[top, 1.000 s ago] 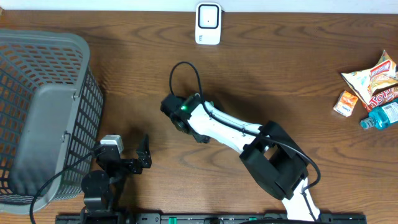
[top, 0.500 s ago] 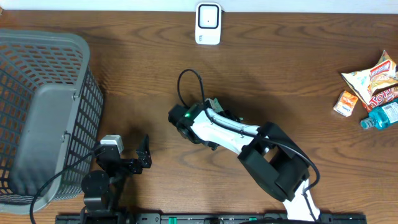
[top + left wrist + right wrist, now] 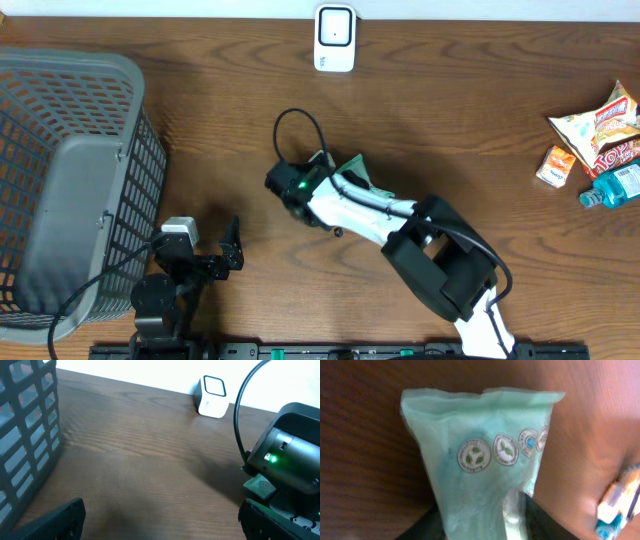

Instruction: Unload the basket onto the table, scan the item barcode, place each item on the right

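Basket [image 3: 150,160]: one, left.
Scanner [image 3: 334,38]: one, far edge.
Green packet [image 3: 475,460]: one, between closing fingers of right gripper [image 3: 482,522].
Bottle [image 3: 612,186]: one, right.
Left gripper [image 3: 232,252]: one, spread wide.

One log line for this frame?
right gripper: closing on green packet | left gripper: open, empty, beside basket | scanner: far side, packet not yet at it

We note that the right gripper [image 3: 482,512] is closing around the green packet [image 3: 475,450], now protruding farther beside its wrist.
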### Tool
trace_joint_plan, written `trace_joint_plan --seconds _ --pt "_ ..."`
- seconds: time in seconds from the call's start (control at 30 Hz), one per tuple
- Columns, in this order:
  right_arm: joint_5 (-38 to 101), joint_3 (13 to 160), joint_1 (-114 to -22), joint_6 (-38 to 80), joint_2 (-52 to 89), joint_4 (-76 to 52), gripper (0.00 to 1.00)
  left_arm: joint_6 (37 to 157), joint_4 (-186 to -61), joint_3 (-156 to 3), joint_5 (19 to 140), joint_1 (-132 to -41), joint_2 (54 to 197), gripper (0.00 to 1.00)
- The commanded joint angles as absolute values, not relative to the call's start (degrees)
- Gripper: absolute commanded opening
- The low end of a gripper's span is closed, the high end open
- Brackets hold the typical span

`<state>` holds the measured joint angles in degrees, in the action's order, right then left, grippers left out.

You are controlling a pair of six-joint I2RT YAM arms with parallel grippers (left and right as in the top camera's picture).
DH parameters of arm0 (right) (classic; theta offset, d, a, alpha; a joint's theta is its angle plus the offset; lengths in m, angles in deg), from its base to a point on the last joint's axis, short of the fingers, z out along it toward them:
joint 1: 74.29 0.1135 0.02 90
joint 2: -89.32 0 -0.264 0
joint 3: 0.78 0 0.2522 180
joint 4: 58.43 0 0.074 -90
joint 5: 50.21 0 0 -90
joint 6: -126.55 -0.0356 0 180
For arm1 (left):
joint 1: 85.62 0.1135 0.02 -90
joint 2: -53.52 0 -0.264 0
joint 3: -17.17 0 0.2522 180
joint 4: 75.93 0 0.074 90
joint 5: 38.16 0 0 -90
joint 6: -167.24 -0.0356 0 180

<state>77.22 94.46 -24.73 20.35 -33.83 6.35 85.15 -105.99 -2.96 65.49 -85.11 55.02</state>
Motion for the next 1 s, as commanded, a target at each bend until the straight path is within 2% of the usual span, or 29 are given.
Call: trace_joint_plan --seconds 0.0,0.07,0.1,0.13,0.33,0.5,0.6,0.77,0.8,0.87,0.97 --pt "60.94 92.77 -28.16 23.12 -39.08 8.19 0.23 85.67 -107.21 -2.06 66.21 -85.18 54.87 0.98" --pt "58.32 92.82 -28.73 23.19 -39.03 8.69 0.15 85.67 -107.21 -2.06 66.21 -85.18 54.87 0.98" --pt "57.00 93.17 -28.97 23.41 -38.62 8.95 0.06 85.67 -107.21 -2.06 66.21 -85.18 54.87 0.98" --pt "55.06 93.80 -29.25 23.73 -38.24 9.39 0.01 85.67 -107.21 -2.06 66.21 -85.18 54.87 0.98" --pt "27.93 103.22 -33.93 32.87 -33.61 18.72 0.01 85.67 -107.21 -2.06 66.21 -85.18 54.87 0.98" --pt "-5.42 109.06 -41.80 43.51 -30.70 27.03 0.01 85.67 -107.21 -2.06 66.21 -85.18 54.87 0.98" --pt "-20.50 108.86 -45.36 53.48 -30.46 31.27 0.01 85.67 -107.21 -2.06 66.21 -85.18 54.87 0.98" --pt "-33.70 107.98 -48.01 70.35 -30.49 40.25 0.01 85.67 -107.21 -2.06 66.21 -85.18 54.87 0.98" --pt "-34.95 107.94 -47.96 81.59 -30.49 44.25 0.01 85.67 -107.21 -2.06 66.21 -85.18 54.87 0.98" --pt "-34.42 107.94 -47.31 95.47 -30.49 49.06 0.01 85.67 -107.21 -2.06 66.21 -85.18 54.87 0.98" --pt "-34.29 107.42 -45.89 110.70 -30.46 52.84 0.01 85.67 -107.21 -2.06 66.21 -85.18 54.87 0.98"
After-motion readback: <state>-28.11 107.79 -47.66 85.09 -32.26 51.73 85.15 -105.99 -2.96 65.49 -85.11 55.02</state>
